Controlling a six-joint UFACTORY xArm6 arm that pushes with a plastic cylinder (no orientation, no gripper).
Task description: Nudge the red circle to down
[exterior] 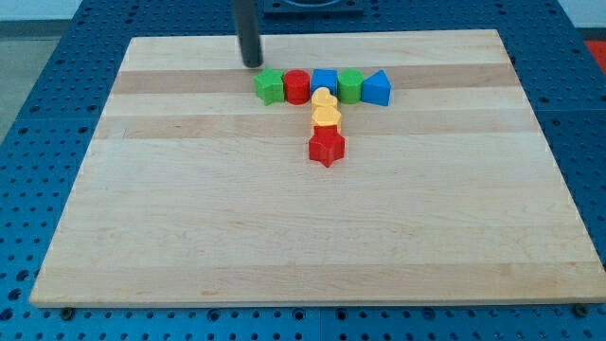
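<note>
The red circle [297,85] sits in a row of blocks near the view's top, between a green star-like block [270,86] on its left and a blue block [325,81] on its right. A green block [351,85] and a blue triangle [377,87] continue the row to the right. Below the blue block lie a yellow heart [324,98], a yellow block [327,116] and a red star [327,146] in a column. My tip [252,64] rests on the board up and to the left of the green star-like block, apart from the red circle.
The wooden board [189,237] lies on a blue perforated table [38,114]. The blocks touch or nearly touch one another in a T shape.
</note>
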